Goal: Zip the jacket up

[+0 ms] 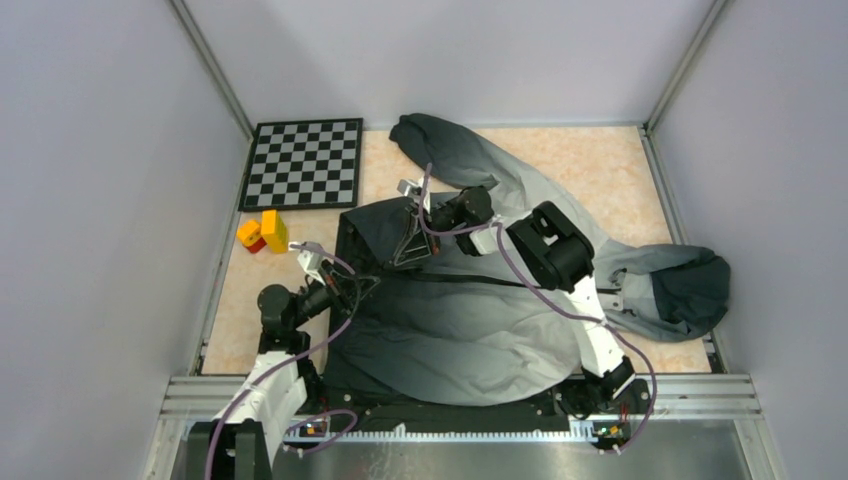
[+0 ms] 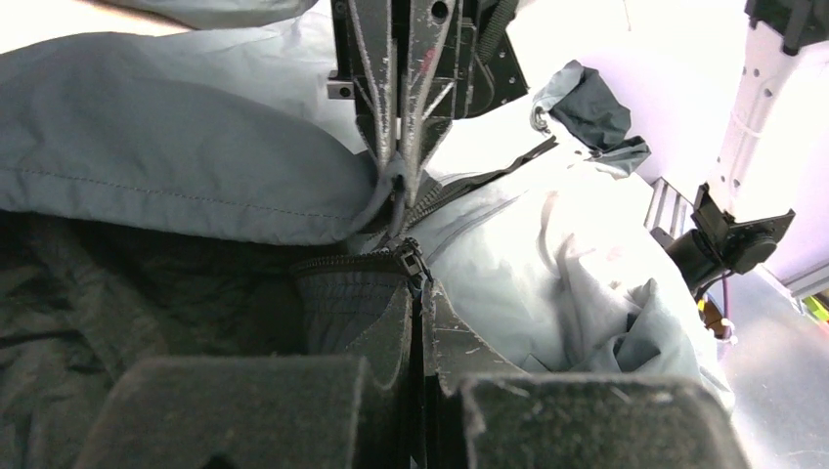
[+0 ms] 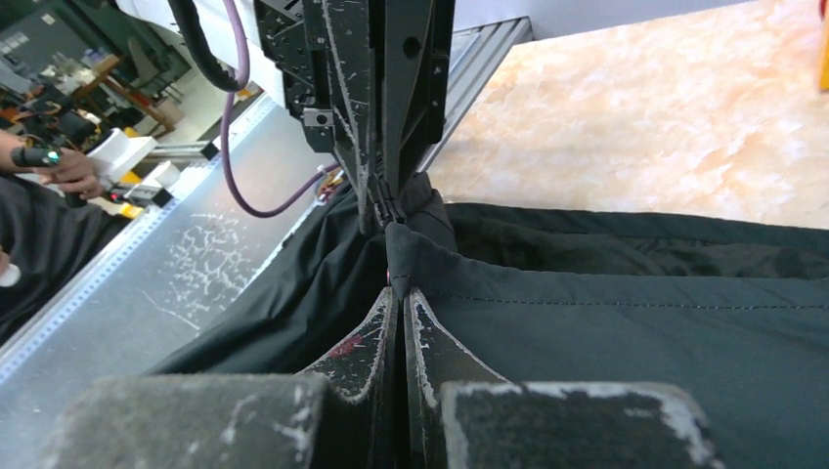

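The jacket (image 1: 470, 330) lies spread on the table, dark charcoal at the left and light grey at the right, with its hood (image 1: 690, 290) at the far right. Its dark zipper (image 1: 500, 284) runs left to right across the middle. My left gripper (image 1: 372, 280) is shut at the zipper's left end, its tips (image 2: 420, 291) closed right at the zipper slider (image 2: 414, 258). My right gripper (image 1: 400, 262) faces it, shut on the jacket's dark hem (image 3: 399, 256). It also shows in the left wrist view (image 2: 399, 171), pinching grey fabric just past the slider.
A chessboard (image 1: 305, 163) lies at the back left. A yellow block (image 1: 273, 230) and an orange-red block (image 1: 250, 236) stand beside it, left of the jacket. Grey walls close three sides. A metal rail (image 1: 460, 395) runs along the near edge.
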Robot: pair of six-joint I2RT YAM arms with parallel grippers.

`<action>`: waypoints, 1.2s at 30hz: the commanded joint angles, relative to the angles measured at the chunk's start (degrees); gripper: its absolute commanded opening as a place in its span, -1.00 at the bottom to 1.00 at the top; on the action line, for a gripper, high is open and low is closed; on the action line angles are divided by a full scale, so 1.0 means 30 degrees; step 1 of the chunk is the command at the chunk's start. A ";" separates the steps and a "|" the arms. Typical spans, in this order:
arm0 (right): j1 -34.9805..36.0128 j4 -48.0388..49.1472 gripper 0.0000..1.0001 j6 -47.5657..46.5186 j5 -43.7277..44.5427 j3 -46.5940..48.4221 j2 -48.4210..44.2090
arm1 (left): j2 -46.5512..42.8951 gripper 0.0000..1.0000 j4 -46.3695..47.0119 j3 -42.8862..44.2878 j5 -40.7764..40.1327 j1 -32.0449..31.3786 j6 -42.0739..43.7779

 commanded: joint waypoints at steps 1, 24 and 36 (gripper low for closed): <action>-0.0294 0.3949 -1.00 -0.1734 -0.0490 0.0186 -0.1486 | -0.0011 -1.00 0.2570 -0.1257 0.0320 -0.0622 -0.0285; -0.1166 0.3997 -1.00 -0.0326 -0.1774 0.1234 -0.2538 | 0.0710 -1.00 0.6618 -0.2385 0.0347 -0.1087 0.0972; -0.0139 0.3973 -1.00 -0.3251 -0.1116 -0.0634 -0.3897 | 0.1729 -1.00 0.8235 -0.2514 0.1774 -0.1144 -0.0280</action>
